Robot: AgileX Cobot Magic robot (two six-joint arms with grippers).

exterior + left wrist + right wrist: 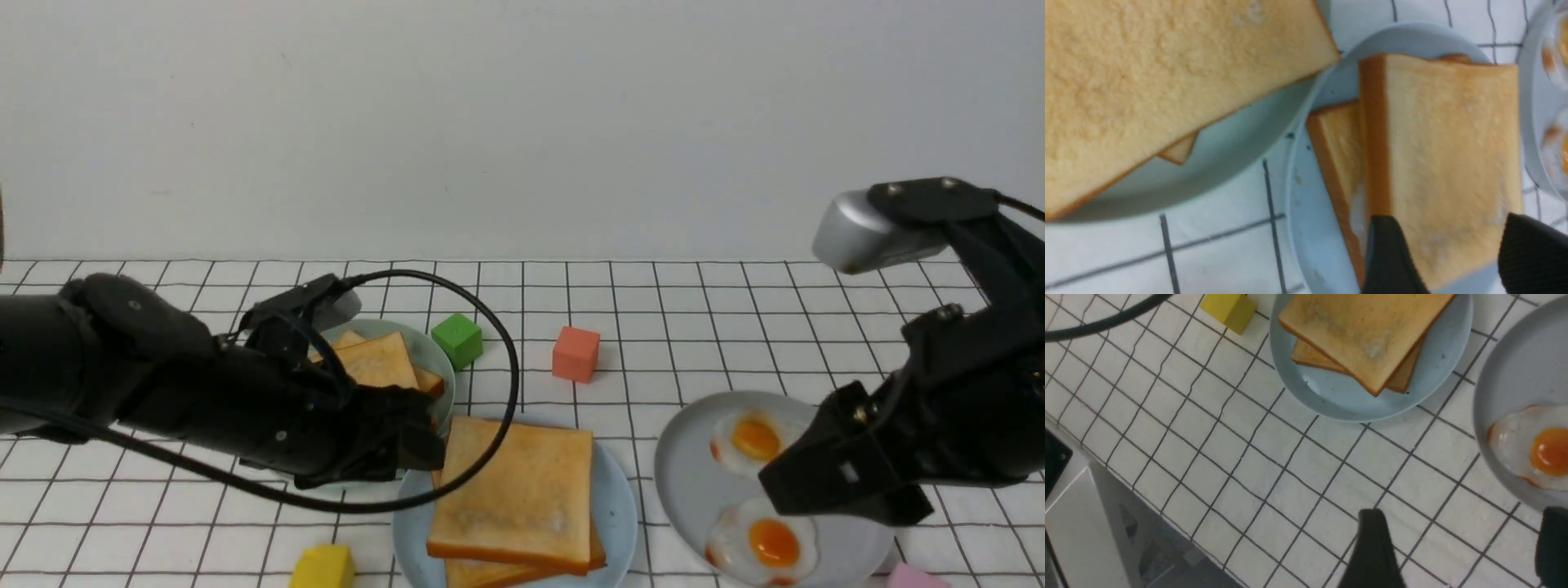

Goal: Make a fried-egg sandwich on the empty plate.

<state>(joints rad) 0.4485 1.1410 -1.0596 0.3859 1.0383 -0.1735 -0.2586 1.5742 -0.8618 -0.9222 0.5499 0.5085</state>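
The light-blue plate (616, 506) sits front and centre and holds the fried-egg sandwich (514, 498): two golden toast slices stacked slightly askew. In the left wrist view a pale white sliver shows between the slices (1357, 212). My left gripper (429, 449) hovers at the stack's far-left corner, open, and its black fingers (1388, 253) straddle the top slice without pinching it. My right gripper (804, 494) hangs open over the grey plate's (694, 482) near side. In the right wrist view only white tiles lie between the right gripper's (1461, 551) fingers.
Two fried eggs (755, 441) (763, 543) lie on the grey plate. Behind my left arm a pale green plate (433, 351) holds another toast stack (375, 363). A green cube (457, 339), a red cube (575, 354), a yellow block (324, 567) and a pink piece (918, 578) lie around.
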